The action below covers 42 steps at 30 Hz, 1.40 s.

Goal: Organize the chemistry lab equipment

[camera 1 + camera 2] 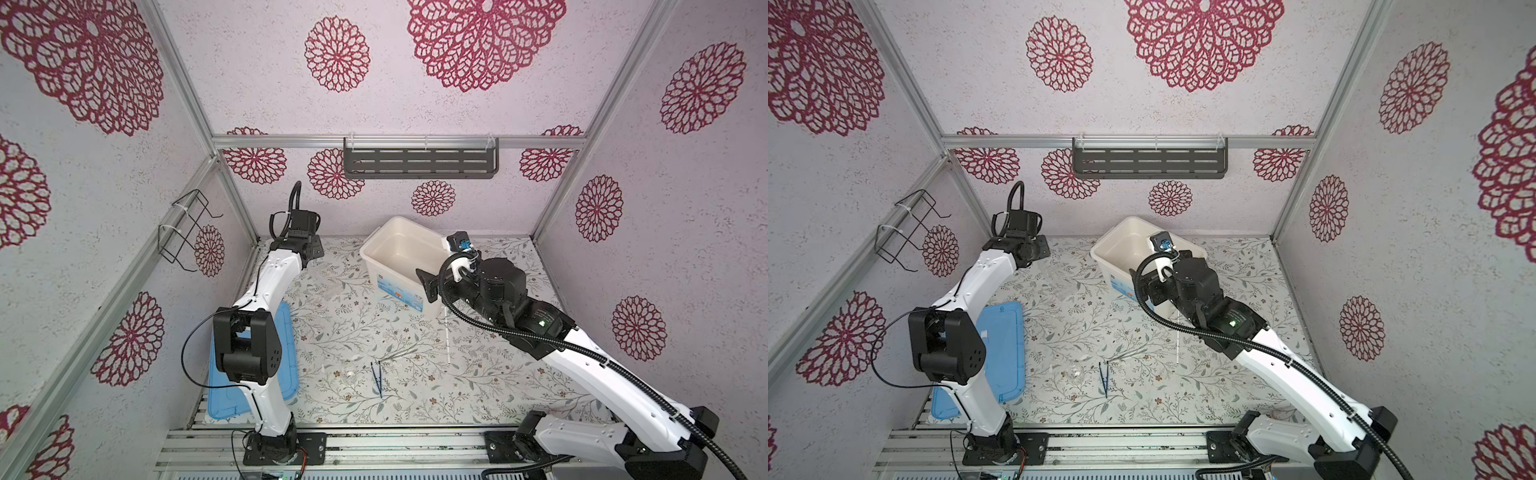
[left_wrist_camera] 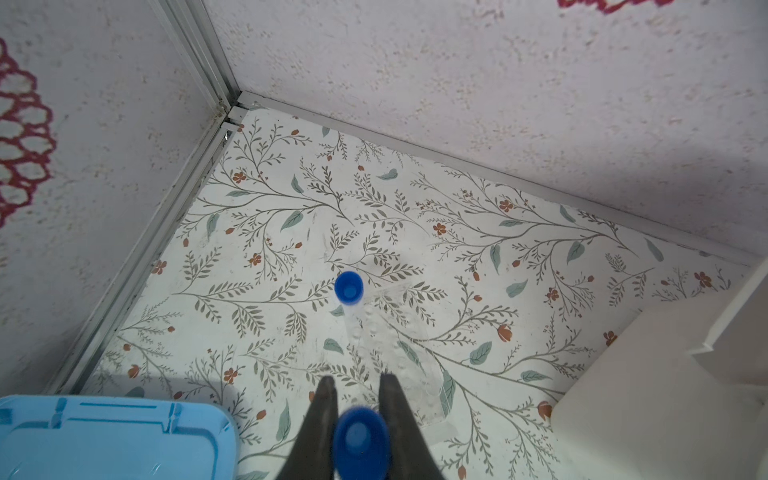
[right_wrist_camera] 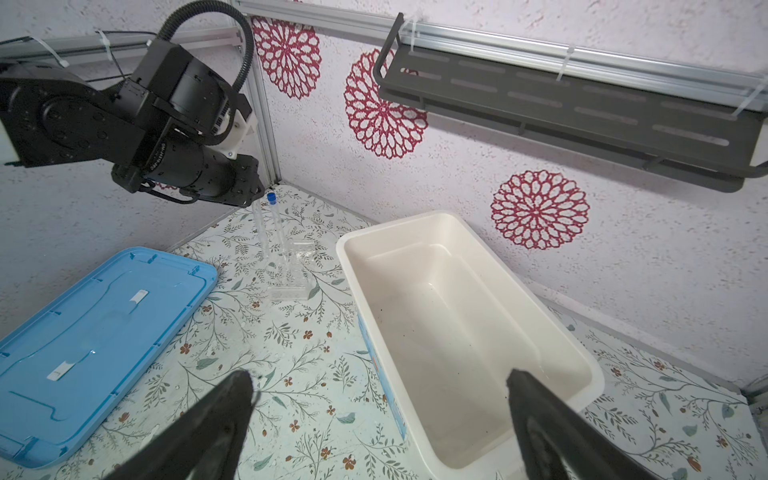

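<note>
- While L gripper [image 2: 358, 378] clamps a blue-capped tube [image 2: 360, 440] upright betw. its fingers, 2nd tube [image 2: 348, 286] stands just beyond, in clear rack [image 3: 291, 286].
- R gripper [image 3: 380, 376] spread wide, empty, hangs over white tub [image 3: 419, 220] rim.

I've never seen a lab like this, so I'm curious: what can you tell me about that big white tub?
The white tub looks like off-white plastic: rectangular, rounded corners, no lid on. It stands upright on the floral table by the back wall, a blue-and-white label on one long side. Inside, only dark specks show. The open right gripper hovers above its edge, not visibly touching.
</note>
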Motion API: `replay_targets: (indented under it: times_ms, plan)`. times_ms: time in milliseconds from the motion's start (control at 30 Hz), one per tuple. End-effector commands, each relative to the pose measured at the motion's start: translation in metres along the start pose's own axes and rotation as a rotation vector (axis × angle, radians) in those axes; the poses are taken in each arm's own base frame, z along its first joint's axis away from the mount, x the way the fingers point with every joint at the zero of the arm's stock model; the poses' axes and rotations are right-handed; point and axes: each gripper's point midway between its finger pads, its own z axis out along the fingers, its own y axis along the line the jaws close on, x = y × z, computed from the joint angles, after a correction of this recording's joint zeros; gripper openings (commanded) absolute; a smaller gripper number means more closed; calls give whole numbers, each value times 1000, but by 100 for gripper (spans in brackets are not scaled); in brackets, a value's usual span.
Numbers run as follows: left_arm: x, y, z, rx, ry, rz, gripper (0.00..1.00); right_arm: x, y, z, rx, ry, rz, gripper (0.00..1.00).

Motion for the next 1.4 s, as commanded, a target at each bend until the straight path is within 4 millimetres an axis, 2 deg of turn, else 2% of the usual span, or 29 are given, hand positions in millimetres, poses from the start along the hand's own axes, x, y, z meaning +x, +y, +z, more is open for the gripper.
replay_targets:
  times_ms: [0, 733, 1133, 1233, 1367]
  plan:
    - [-5, 1, 10, 0, -44, -2, 5, -32, -1, -13, -14, -86, 30, 99]
    - [21, 2, 36, -17, -30, -10, 5, -38, 6, -8, -48, -73, 9, 99]
    - [1, -3, 26, 6, -66, -25, 5, -38, 8, -5, -53, -73, 8, 99]
    - [-9, -8, 16, 26, -73, -34, 5, -40, 8, -5, -52, -77, 10, 99]
    - [-13, -1, 15, 10, -85, -52, 6, -44, 8, -5, -54, -83, 5, 99]
